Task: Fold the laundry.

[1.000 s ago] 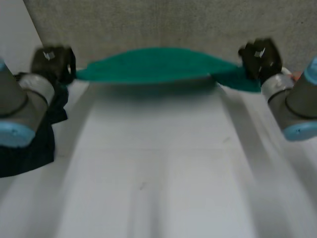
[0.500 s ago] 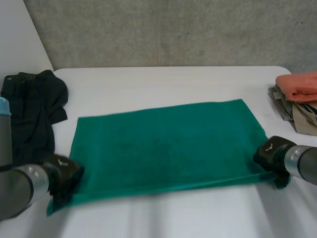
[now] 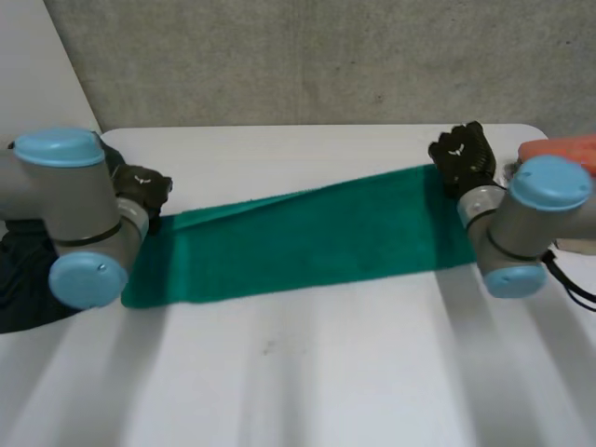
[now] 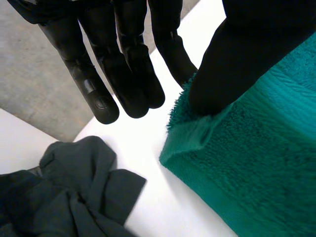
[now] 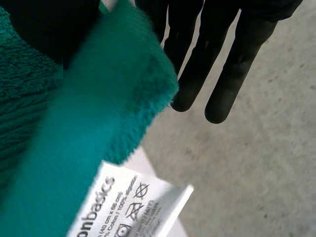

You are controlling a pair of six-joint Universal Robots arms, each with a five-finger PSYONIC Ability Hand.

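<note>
Straight fingers pinch the green towel near its white label

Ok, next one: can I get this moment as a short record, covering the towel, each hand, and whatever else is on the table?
towel: green towel, folded into a long strip across the white table
left hand: left hand at the strip's far left corner, thumb and straight fingers pinching it
right hand: right hand pinching the far right corner; a care label hangs from that corner
other items: black garment by the left arm; orange cloth by the right arm
</note>
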